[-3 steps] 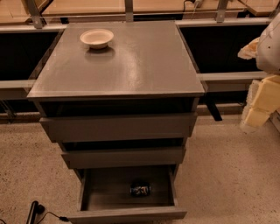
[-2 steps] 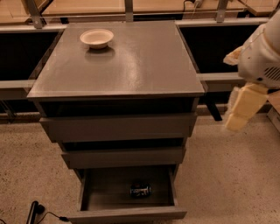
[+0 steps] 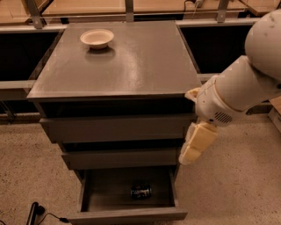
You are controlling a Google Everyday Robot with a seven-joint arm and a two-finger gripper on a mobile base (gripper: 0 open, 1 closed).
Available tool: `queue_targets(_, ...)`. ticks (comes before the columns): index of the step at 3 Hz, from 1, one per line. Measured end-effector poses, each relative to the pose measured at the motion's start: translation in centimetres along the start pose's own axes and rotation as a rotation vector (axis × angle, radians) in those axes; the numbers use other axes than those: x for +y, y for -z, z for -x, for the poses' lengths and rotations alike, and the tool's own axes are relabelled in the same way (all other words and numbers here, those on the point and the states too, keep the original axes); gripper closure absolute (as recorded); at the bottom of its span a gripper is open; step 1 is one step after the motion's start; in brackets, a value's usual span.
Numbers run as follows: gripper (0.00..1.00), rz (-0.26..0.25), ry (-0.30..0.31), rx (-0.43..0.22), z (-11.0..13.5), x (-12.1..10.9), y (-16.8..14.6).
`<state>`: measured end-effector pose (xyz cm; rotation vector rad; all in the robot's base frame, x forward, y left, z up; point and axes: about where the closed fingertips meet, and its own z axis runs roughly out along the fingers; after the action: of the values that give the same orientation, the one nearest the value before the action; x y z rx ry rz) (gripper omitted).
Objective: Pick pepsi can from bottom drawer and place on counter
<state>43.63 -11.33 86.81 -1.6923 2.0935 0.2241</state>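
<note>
The pepsi can (image 3: 141,191) lies on its side inside the open bottom drawer (image 3: 127,215), near the middle of its floor. The counter (image 3: 131,61) is the grey-brown top of the cabinet above it. My gripper (image 3: 189,153) hangs from the white arm at the right, in front of the cabinet's right edge at the height of the middle drawer, above and to the right of the can. It holds nothing that I can see.
A shallow cream bowl (image 3: 97,38) stands on the counter at the back left. The two upper drawers (image 3: 116,129) stick out a little. Light wooden tables (image 3: 109,8) stand behind. A black cable (image 3: 37,212) lies on the speckled floor at the lower left.
The arm has swung in from the right edge toward the cabinet and the gripper has come down and left, to the cabinet's right front corner. The can and bowl have not moved.
</note>
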Motion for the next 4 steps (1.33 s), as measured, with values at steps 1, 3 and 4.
queue_targets(1,0.0,0.008,0.023,0.005,0.3,0.5,0.4)
queue_targets(3,0.0,0.04,0.043,-0.127,-3.9,1.3,-9.4)
queue_targets(4,0.0,-0.006,0.09,-0.238,-5.3,0.8,-14.8)
